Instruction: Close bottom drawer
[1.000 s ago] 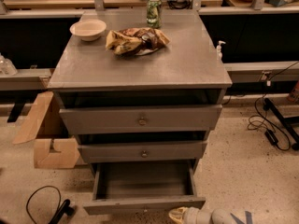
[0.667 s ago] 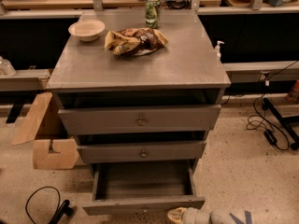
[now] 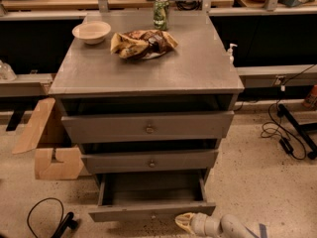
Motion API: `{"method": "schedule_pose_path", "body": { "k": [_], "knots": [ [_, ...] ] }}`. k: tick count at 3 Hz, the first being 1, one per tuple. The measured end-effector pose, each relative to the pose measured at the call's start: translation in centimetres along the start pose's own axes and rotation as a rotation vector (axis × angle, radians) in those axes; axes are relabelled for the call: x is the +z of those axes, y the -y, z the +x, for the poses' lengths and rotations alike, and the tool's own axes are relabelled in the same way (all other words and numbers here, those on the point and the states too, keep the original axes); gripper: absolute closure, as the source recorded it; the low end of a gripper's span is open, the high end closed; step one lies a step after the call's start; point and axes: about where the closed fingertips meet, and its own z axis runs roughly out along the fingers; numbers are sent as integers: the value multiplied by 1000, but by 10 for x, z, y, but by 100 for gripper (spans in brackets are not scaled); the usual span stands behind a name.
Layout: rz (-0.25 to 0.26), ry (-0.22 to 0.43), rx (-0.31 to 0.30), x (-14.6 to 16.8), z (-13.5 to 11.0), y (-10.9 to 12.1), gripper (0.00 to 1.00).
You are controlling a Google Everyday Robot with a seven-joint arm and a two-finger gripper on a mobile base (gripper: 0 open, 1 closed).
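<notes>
The grey cabinet (image 3: 148,68) has three drawers. The bottom drawer (image 3: 151,211) is pulled far out, and its empty inside shows. Its slim front faces me, with a small round knob near its lower edge. The top drawer (image 3: 147,127) and the middle drawer (image 3: 150,161) stand slightly out. My gripper (image 3: 184,222) is at the bottom of the view, just below the right part of the bottom drawer's front. Its pale fingertips point left, close to the front; I cannot tell if they touch it.
On the cabinet top are a white bowl (image 3: 91,31), a crumpled snack bag (image 3: 142,43) and a green can (image 3: 161,13). A cardboard box (image 3: 49,145) lies on the floor to the left. Black cables (image 3: 42,217) lie at the bottom left and at the right (image 3: 282,133).
The bottom drawer has moved in slightly, so its front sits a little higher in the frame. The gripper stays just below the bottom drawer's front. The drawer is still open.
</notes>
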Motion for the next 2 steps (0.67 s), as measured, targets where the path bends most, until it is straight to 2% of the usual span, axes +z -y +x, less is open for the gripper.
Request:
{"method": "schedule_pose_path", "body": {
  "k": [1, 2],
  "knots": [
    [2, 39, -36, 13, -23, 25, 100],
    [2, 42, -38, 13, -23, 23, 100]
  ]
}}
